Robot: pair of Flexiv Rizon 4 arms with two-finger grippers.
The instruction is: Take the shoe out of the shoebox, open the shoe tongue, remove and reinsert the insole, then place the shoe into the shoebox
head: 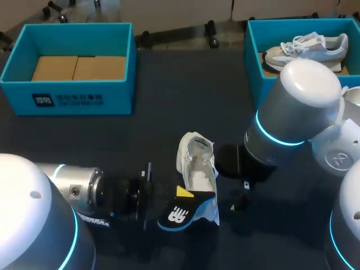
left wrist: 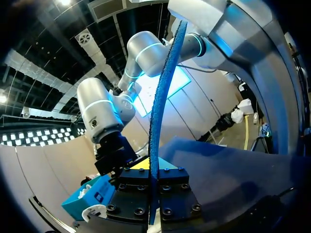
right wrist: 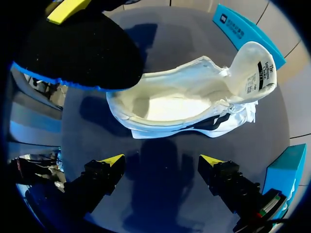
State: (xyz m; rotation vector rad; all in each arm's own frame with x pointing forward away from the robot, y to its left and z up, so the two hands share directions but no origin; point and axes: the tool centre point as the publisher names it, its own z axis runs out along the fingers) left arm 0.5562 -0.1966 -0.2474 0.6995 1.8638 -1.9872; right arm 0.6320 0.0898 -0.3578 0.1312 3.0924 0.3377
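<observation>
The left claw (head: 183, 197) clamps a black, blue-edged foam insole (head: 181, 215) beside the white sneaker (head: 197, 160). The right claw (right wrist: 162, 162) gapes wide nearby.

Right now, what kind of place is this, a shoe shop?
Probably a robot test bench, not a shop. Two silver robot arms reach over a dark table: the left gripper pinches a black, blue-edged insole, an open white sneaker lies close by, and two teal shoeboxes stand at the back.
</observation>
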